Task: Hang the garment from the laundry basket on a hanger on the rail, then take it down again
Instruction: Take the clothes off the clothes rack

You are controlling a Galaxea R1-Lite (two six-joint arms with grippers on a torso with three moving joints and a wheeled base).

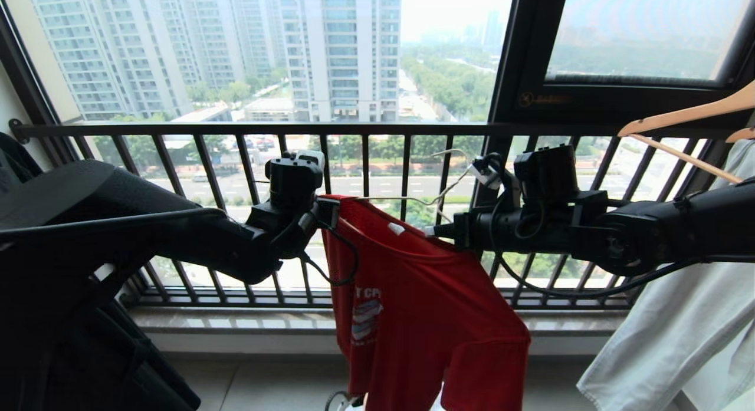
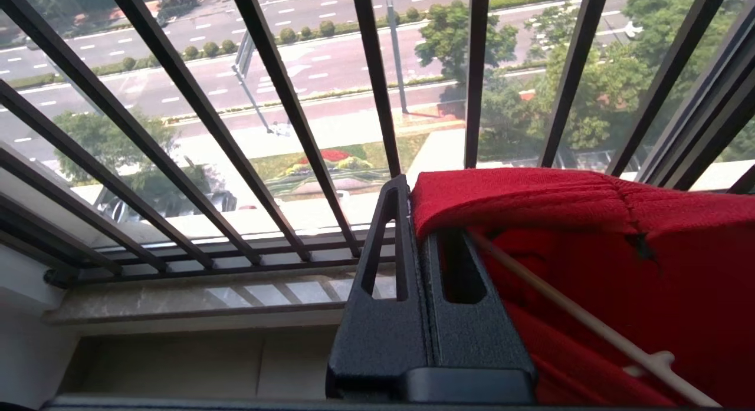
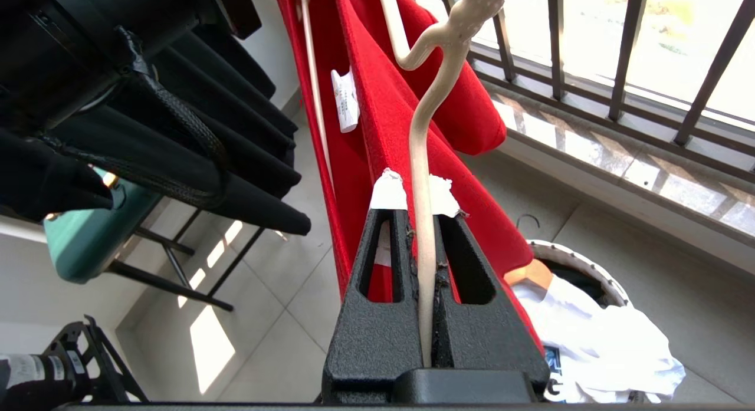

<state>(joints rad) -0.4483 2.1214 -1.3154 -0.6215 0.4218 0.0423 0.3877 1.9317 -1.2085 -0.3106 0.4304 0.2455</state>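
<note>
At centre frame, the red short-sleeved T-shirt point(image 1: 424, 305) hangs on the thin white wire hanger point(image 1: 413, 200). The left gripper point(image 1: 325, 213) pinches its shoulder cloth; the right gripper point(image 1: 439, 230) has its fingers clamped on the hanger's wire. The white-rimmed laundry basket point(image 3: 590, 263) sits at lower right.

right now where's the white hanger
Centre of the head view, before the window railing: the hanger sits inside the red garment, right gripper shut on it.
</note>
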